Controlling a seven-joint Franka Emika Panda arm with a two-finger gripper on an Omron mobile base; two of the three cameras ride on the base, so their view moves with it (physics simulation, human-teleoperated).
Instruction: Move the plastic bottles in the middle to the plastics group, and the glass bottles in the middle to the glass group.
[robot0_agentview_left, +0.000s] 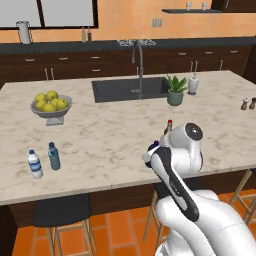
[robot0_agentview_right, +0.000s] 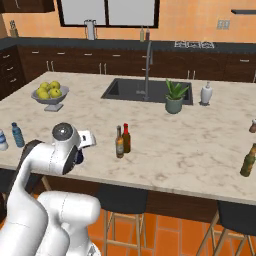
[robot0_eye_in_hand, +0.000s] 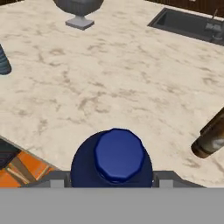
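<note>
While the jaws are pinching the navy bottle (robot0_eye_in_hand: 114, 158), it's needing an upright carry toward the water bottles (robot0_agentview_left: 44, 160), lower left.

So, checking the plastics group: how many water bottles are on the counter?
2. The clear bottle and the teal bottle stand side by side near the counter's front left edge; the arm may hide others.

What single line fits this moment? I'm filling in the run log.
jaws: closed on navy bottle | red-capped brown bottle: upright, mid-counter | water bottles: upright, counter's left
</note>
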